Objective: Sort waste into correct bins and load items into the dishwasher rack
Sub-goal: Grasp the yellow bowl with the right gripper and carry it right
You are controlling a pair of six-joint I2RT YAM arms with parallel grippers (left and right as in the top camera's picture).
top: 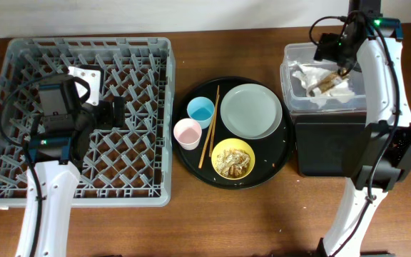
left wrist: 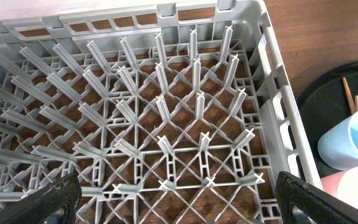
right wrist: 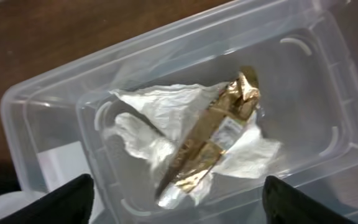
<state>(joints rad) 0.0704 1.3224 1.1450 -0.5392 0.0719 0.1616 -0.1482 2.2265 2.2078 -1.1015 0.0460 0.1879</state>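
The brown-gold wrapper lies on crumpled white napkins inside the clear tub. My right gripper hovers open and empty above the tub. My left gripper is open and empty over the grey dishwasher rack. On the round black tray sit the blue cup, pink cup, grey-white plate, chopsticks and the yellow bowl holding food scraps.
The shallow black rectangular tray stands in front of the clear tub at the right. The wooden table runs along the front.
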